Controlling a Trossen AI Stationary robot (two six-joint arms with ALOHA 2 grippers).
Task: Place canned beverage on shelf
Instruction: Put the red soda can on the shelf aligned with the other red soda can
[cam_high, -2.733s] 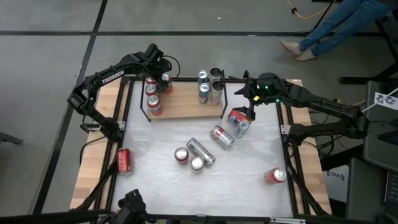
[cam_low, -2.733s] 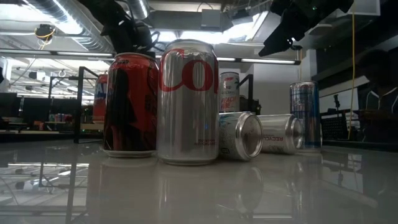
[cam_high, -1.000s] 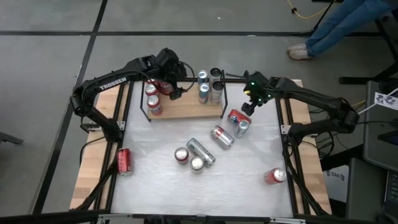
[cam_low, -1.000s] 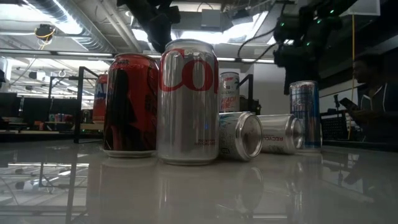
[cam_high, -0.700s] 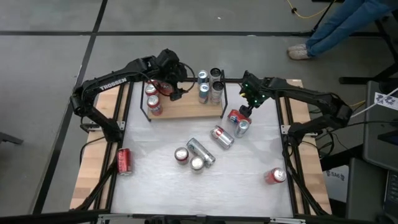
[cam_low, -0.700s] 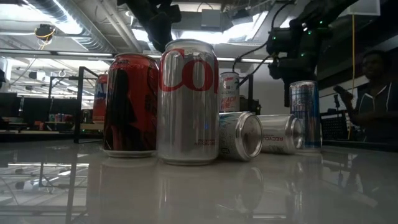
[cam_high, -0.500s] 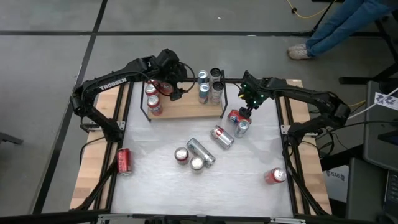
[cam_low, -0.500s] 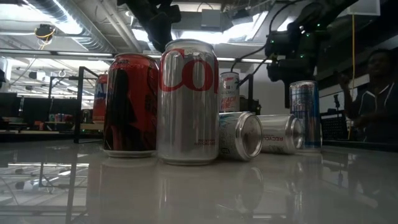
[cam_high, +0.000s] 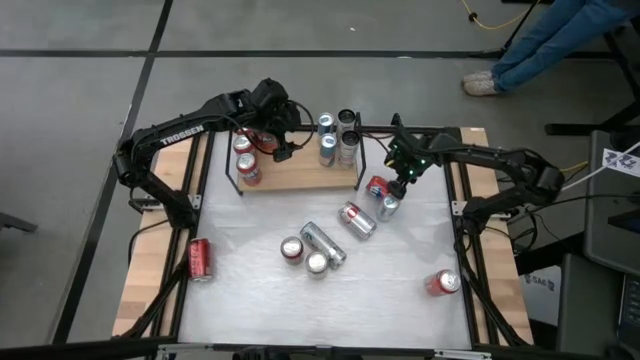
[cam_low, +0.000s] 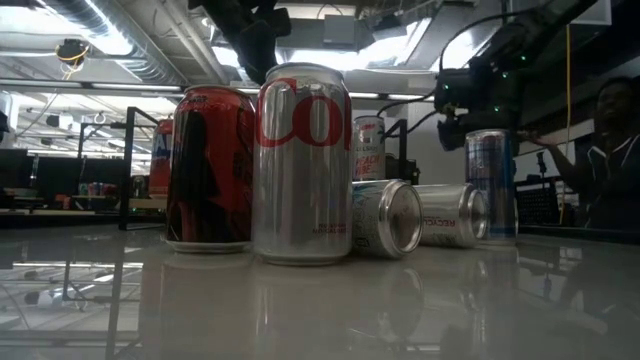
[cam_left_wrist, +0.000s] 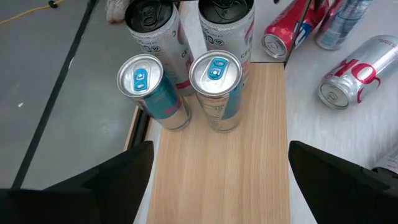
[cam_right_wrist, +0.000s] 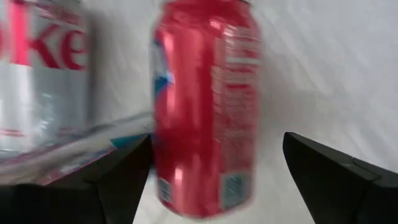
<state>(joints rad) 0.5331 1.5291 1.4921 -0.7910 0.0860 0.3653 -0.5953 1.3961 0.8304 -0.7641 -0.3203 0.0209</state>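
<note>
While the left gripper (cam_high: 283, 143) hangs over the shelf (cam_high: 295, 170), fingers wide and empty, the right gripper (cam_high: 399, 178) sits low over a red can (cam_high: 377, 187) that lies on its side on the table (cam_high: 400, 260), just off the shelf's right end. Seen from above, the shelf's long axis runs left to right across the table's far side; red cans stand at its left end, four slim ones at its right. A blue can (cam_high: 389, 205) stands touching the red one, and a silver can (cam_high: 357, 220) lies near.

From table height, the right gripper (cam_low: 452, 118) shows dark beside the upright blue can (cam_low: 490, 185); the red can is hidden there.

Past the left wrist's spread fingers (cam_left_wrist: 112, 180), the board (cam_left_wrist: 221, 180) stretches lengthwise, four slim cans (cam_left_wrist: 214, 87) upright at its end.

At the right wrist, the red can (cam_right_wrist: 205, 106) lies lengthwise between the wide fingers (cam_right_wrist: 336, 174), untouched, its ends pointing toward and away from the camera; which end is the top I cannot tell.
</note>
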